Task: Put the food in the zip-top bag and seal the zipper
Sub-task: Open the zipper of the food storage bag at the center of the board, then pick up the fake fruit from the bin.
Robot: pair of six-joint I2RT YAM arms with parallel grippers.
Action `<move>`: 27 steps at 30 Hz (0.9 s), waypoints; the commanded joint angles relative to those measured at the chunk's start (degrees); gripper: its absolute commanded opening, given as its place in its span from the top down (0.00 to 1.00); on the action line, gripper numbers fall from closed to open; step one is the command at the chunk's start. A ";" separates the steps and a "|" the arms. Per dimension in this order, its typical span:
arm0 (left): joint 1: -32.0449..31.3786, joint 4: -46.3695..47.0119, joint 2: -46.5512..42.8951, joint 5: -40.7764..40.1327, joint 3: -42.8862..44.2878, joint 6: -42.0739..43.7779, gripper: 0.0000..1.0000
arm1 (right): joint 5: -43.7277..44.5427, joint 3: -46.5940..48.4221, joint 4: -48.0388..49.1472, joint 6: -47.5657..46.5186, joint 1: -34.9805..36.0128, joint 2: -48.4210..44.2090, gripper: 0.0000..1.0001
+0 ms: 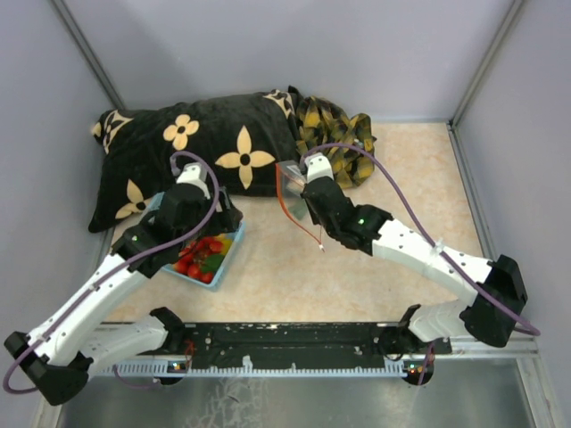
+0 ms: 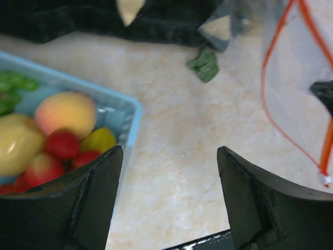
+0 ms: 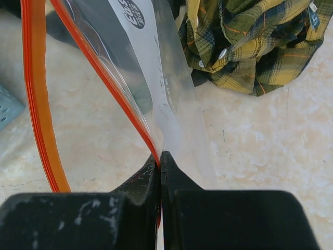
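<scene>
We judged the task barely begun: our right hand (image 3: 161,156) was pinched shut on the zip-top bag (image 3: 140,62), raised mid-surface (image 2: 177,130) with its zipper (image 3: 36,94) unsealed, while our left hand (image 2: 168,156), spread wide and empty, hovered beside the food (image 2: 62,135) in the blue basket (image 2: 131,112) toward the left edge.

The left arm (image 1: 89,294) and right arm (image 1: 428,254) have white shells between black joint housings, each trailed by a purple cable (image 1: 339,145). The right tool (image 3: 160,159) has scuffed black fingers (image 3: 104,219).
</scene>
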 commanded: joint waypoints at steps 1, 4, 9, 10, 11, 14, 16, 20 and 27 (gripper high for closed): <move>0.27 -19.37 -4.13 -10.25 2.05 -6.95 0.20 | -0.88 -1.05 4.16 -1.38 0.65 -0.72 1.00; 0.27 -27.28 -4.53 -11.80 3.05 -11.70 0.17 | -2.31 -2.15 5.18 -1.63 0.65 -1.33 1.00; 0.28 -38.03 -3.80 -12.50 4.62 -18.36 0.16 | -3.21 -4.48 6.88 -2.37 0.62 -3.44 1.00; 0.32 -38.98 -3.68 -12.38 4.35 -18.96 0.16 | -3.32 -4.92 7.27 -2.42 0.62 -4.03 1.00; 0.35 -39.66 -3.57 -12.18 4.01 -19.45 0.17 | -3.46 -5.35 7.48 -2.43 0.58 -4.42 1.00; 0.35 -39.20 -2.77 -10.84 2.28 -19.78 0.20 | -3.69 -7.03 9.04 -2.54 0.57 -5.51 1.00; 0.44 -37.20 -2.07 -10.10 0.91 -19.28 0.26 | -3.63 -7.40 9.44 -2.81 0.62 -5.71 1.00; 0.74 -34.80 0.08 -9.91 -0.93 -18.76 0.37 | -3.08 -7.05 8.90 -3.44 0.59 -5.87 1.00; 1.99 -31.08 0.93 -10.18 -4.17 -16.89 0.45 | -2.76 -7.93 9.77 -3.82 0.58 -7.26 1.00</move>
